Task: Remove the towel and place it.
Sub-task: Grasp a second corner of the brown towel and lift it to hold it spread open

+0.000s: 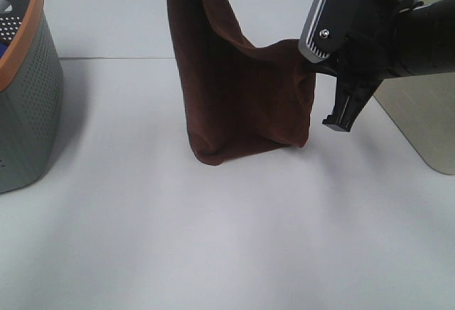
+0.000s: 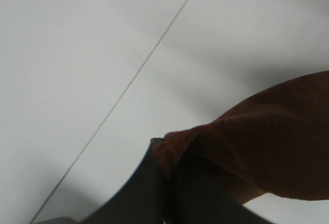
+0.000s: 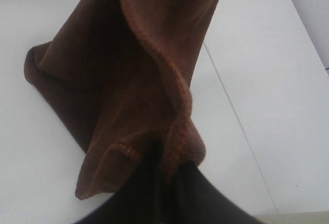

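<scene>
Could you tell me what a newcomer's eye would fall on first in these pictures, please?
The dark reddish-brown towel dominates, hanging like a sling in the middle over the white table. The right gripper pinches its edge from the right and the left gripper holds another part, both with jaws shut on the cloth. At the far left stands a grey perforated basket with an orange rim.

Setting: robot laboratory, test station. Evidence: plain white surface (image 1: 227,253) crossed by one thin seam; black robot arm (image 1: 419,33) with screwed grey housing at the right; grey perforated basket (image 1: 32,111) with orange rim at the left edge.
</scene>
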